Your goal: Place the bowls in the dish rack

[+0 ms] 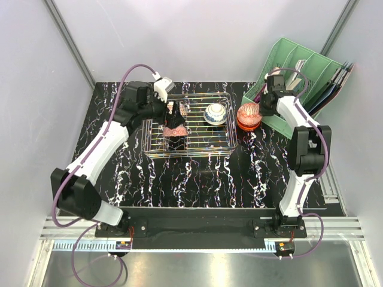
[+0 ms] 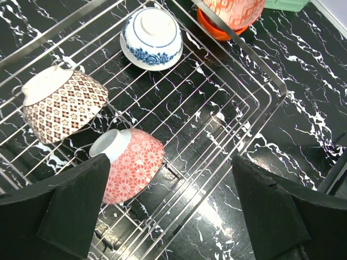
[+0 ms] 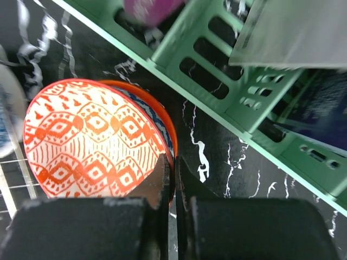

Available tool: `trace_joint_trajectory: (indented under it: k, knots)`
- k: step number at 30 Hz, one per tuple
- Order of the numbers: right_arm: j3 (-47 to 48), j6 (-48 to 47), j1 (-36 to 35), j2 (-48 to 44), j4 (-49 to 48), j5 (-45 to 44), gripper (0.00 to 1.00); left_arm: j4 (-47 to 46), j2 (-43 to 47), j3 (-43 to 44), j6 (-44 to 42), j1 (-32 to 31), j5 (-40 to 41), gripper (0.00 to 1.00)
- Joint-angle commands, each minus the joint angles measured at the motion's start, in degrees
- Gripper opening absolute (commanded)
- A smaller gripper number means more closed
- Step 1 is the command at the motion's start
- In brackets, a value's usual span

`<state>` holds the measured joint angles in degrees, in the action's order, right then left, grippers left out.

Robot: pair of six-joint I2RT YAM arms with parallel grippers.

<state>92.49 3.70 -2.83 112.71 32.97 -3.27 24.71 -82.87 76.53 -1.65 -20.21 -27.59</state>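
Note:
The silver wire dish rack (image 1: 157, 142) (image 2: 255, 81) holds three bowls. A blue-and-white one (image 1: 215, 113) (image 2: 151, 38), a red-brown diamond-patterned one (image 2: 62, 105) and a pink-red floral one (image 1: 175, 131) (image 2: 130, 162) all lie foot-up or tilted. My left gripper (image 1: 173, 122) (image 2: 171, 208) hangs open over the rack's near left part, beside the floral bowl and holding nothing. Right of the rack, an orange-red patterned bowl (image 1: 248, 110) (image 3: 92, 141) sits stacked in a plain orange bowl (image 1: 249, 124) (image 3: 162, 116). A blue patterned edge shows between them. My right gripper (image 1: 261, 111) (image 3: 174, 176) is shut on the stack's rim.
A green slotted file organiser (image 1: 299, 84) (image 3: 227, 70) with papers and folders stands just behind and right of the bowl stack, close to my right wrist. Black marbled tabletop (image 1: 197, 179) lies in front of the rack. Grey walls enclose the table.

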Motion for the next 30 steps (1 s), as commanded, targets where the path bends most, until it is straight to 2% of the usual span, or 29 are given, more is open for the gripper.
trace_joint_trajectory:
  k: [1, 10, 17, 21, 30]
  knots:
    - [7.4, 0.3, 0.1, -7.9, 0.2, 2.1, 0.00, -2.4, -3.1, 3.7, 1.5, -0.3, -1.3, 0.99]
    - [10.5, -0.4, -0.8, -13.7, 2.8, 4.5, 0.00, -7.7, -7.3, 6.8, 7.4, -1.6, 1.1, 0.99]
    - [5.3, -3.4, -8.8, -18.7, 3.4, 5.0, 0.00, -7.9, -12.8, 12.0, 10.5, -4.4, 4.9, 0.99]
    - [2.8, -5.3, -15.6, -19.8, 3.2, 3.7, 0.00, -4.4, -16.3, 15.8, 10.5, -6.3, 6.2, 0.99]
    - [2.5, -6.7, -22.2, -18.6, 3.2, 0.9, 0.00, -4.1, -17.0, 16.6, 10.7, -8.7, 6.0, 0.99]
